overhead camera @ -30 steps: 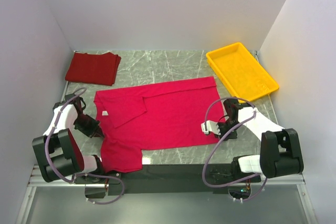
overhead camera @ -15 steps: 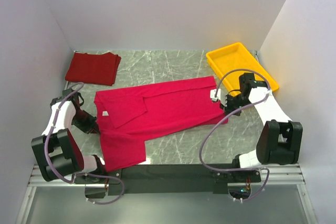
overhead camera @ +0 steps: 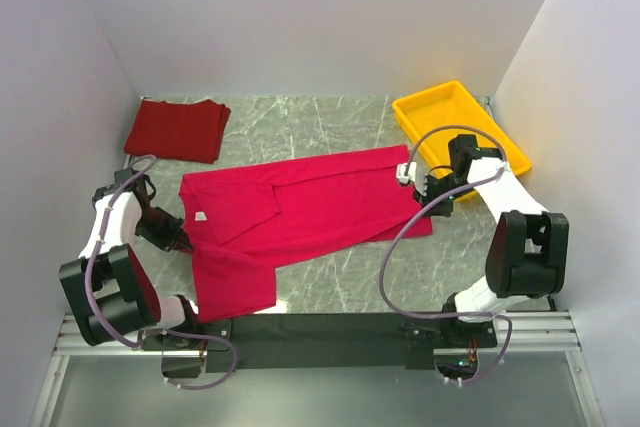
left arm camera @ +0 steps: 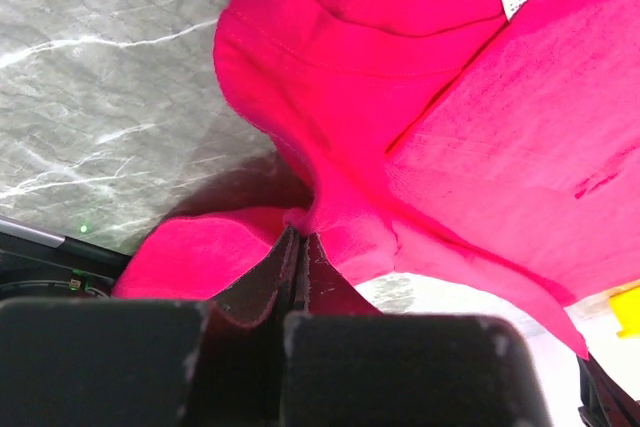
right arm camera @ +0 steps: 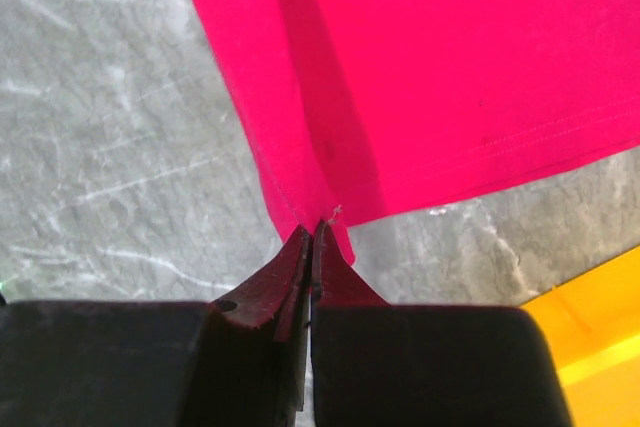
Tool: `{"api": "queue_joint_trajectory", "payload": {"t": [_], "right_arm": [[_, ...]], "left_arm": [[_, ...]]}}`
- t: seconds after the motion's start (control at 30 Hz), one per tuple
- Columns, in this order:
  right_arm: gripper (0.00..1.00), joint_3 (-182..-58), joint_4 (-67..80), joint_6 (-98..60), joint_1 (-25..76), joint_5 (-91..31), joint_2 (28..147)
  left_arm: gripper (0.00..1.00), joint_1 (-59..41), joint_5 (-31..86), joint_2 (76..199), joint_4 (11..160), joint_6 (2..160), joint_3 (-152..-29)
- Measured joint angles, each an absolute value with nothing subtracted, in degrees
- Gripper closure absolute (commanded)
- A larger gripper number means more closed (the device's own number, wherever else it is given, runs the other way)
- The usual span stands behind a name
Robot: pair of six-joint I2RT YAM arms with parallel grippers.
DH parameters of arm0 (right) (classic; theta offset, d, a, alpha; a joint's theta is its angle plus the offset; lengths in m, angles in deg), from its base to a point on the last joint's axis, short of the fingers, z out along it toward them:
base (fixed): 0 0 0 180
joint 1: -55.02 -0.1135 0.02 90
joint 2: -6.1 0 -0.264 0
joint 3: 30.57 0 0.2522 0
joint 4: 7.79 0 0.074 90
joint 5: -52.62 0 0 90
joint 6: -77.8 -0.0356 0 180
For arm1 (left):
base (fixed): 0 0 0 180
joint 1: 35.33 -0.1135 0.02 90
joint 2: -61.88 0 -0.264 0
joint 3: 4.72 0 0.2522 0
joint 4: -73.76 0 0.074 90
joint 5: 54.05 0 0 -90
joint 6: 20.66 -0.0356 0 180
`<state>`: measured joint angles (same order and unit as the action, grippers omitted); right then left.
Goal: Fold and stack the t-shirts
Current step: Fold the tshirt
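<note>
Left gripper (left arm camera: 297, 247) pinched tight on a bunch of the crimson t-shirt (overhead camera: 300, 212) near its sleeve, right gripper (right arm camera: 312, 239) clamped shut on the hem corner opposite. The shirt lies mid-table, only partly folded, one sleeve turned in. Maroon t-shirt (overhead camera: 178, 129) sits folded in the far left corner: one done, crimson's folding and stacking left. Yellow tray (overhead camera: 458, 132), far right, shows nothing inside

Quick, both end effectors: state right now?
Left end effector: closed, pinching the crimson t-shirt.
Right end effector: closed, pinching a corner of the same shirt.
</note>
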<state>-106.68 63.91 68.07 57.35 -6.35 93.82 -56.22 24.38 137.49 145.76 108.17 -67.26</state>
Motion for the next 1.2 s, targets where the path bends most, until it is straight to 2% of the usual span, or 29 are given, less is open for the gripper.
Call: {"api": "queue_joint_trajectory", "payload": {"t": [0.73, 1.2], "right_arm": [[1.00, -111.95, 51.99, 55.33, 56.50, -7.38, 101.80], [1.00, -113.76, 49.02, 51.77, 55.62, -8.03, 104.21]], "left_arm": [[0.99, -60.17, 24.81, 136.35, 143.77, 110.77, -66.82], [0.99, -60.85, 23.68, 141.71, 140.08, 110.73, -66.62]]}}
